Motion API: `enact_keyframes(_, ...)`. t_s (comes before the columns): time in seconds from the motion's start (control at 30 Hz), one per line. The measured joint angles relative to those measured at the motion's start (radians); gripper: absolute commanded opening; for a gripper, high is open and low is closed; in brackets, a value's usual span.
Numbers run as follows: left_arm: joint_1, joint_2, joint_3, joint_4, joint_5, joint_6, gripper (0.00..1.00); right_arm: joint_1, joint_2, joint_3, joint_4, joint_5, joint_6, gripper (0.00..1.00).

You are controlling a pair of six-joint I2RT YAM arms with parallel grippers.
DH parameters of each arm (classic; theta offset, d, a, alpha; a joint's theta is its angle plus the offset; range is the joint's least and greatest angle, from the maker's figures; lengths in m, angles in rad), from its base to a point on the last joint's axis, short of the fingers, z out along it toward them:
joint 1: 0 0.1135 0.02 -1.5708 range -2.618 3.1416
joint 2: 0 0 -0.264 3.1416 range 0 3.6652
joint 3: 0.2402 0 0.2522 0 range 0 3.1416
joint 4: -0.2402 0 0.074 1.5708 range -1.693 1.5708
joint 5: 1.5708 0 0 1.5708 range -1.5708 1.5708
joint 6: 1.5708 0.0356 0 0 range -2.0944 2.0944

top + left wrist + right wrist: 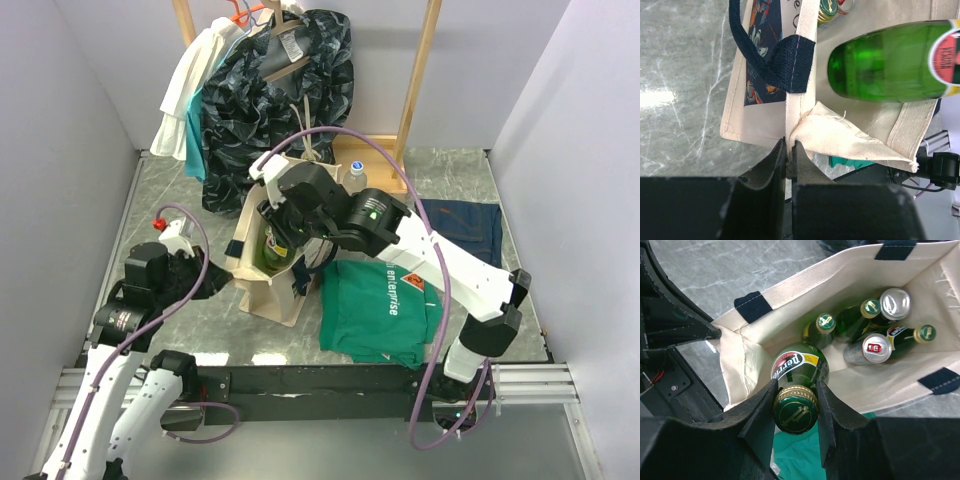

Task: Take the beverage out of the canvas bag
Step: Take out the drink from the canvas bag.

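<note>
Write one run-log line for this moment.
left gripper: shut on canvas bag | right gripper: shut on green bottle neck | other drinks: inside bag

It looks like a robotics lab test cell. Plain white panels (60, 120) box in a marble-patterned table (190, 315). The left arm (130, 320) and right arm (460, 270) are bolted to a metal rail (540, 378). A clothes rack (425, 70), a green shirt (385, 310) and a canvas bag (268, 295) are probably staged props.

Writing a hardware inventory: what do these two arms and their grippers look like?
The left arm and right arm have white shells, black joints and looping lilac cables. A green light glows on the right arm's joint. The gripper fingers are matte black wedges.
</note>
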Motion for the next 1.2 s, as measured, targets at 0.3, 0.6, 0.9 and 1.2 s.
enact_keyframes(0.3,0.0,0.013,0.023,-0.006,-0.006,0.004,0.01,0.002,-0.018,0.029,-0.004,0.046,-0.023,0.0)
enact_keyframes(0.6,0.0,0.013,0.074,0.01,0.0,0.025,0.01,0.003,-0.019,0.066,0.007,0.1,-0.055,0.0)
enact_keyframes(0.9,0.0,0.018,0.09,0.037,-0.023,0.081,0.01,0.005,-0.024,0.066,0.019,0.164,-0.081,0.0)
enact_keyframes(1.2,0.0,0.008,0.089,0.069,-0.049,0.117,0.01,0.005,-0.043,0.066,0.049,0.21,-0.102,0.0)
